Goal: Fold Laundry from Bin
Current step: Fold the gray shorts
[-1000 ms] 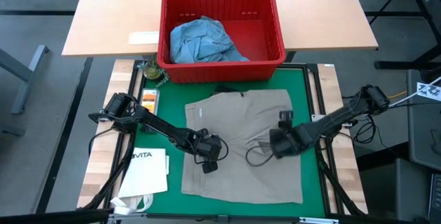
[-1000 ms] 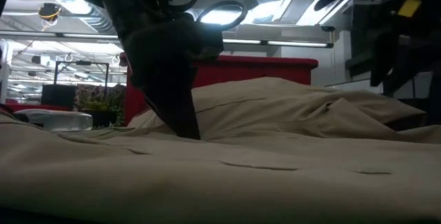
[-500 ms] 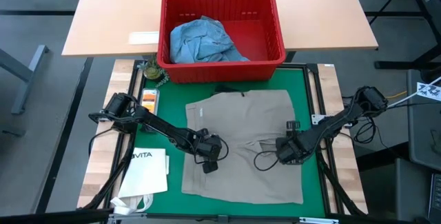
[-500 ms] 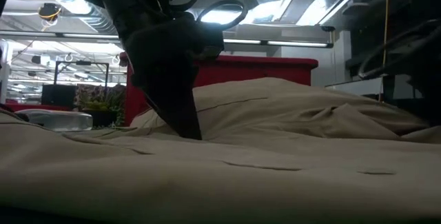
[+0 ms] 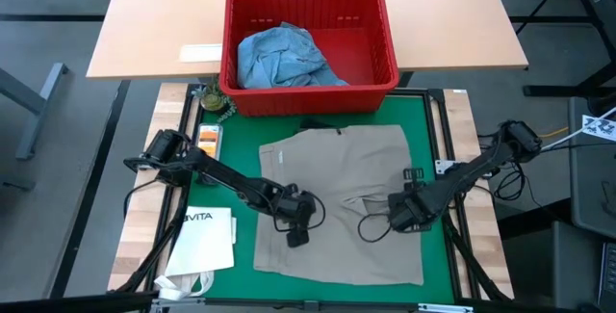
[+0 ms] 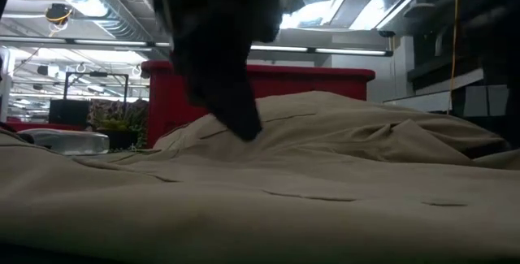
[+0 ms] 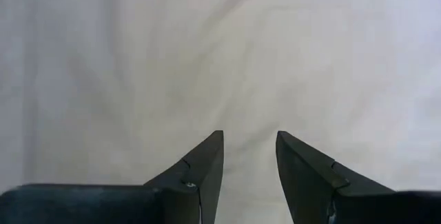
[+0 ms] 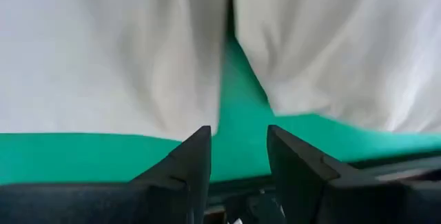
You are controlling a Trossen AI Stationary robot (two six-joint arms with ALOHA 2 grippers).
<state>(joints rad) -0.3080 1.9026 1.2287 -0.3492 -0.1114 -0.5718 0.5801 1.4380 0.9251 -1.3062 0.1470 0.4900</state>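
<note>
Left end effector [image 5: 298, 228] low over the khaki-tan fabric garment [image 5: 337, 241], dark fingers [image 7: 201, 169] spread a little, nothing between them, just smooth cloth beneath. Placed left of the garment's centre, near a shallow crease. Right end effector [image 5: 409, 215] down at the garment's right edge, fingers [image 8: 193, 165] likewise parted with nothing pinched; past them two cloth edges meeting over a wedge of bare green mat [image 8: 238, 124]. Khaki-tan garment spread flat across the green mat [image 5: 433, 149], waistband toward the left side, a rumpled ridge running through its middle in the low view [image 6: 341, 134]. Just beyond the mat, red rectangular plastic bin with ribbed sides [image 5: 310, 96] standing on the light wooden bench [image 5: 452, 24], a crumpled light blue denim piece [image 5: 284, 58] heaped in its left half. White paper bag printed "VITA" [image 5: 207, 241] lying on the mat's left side, beside the left arm.
</note>
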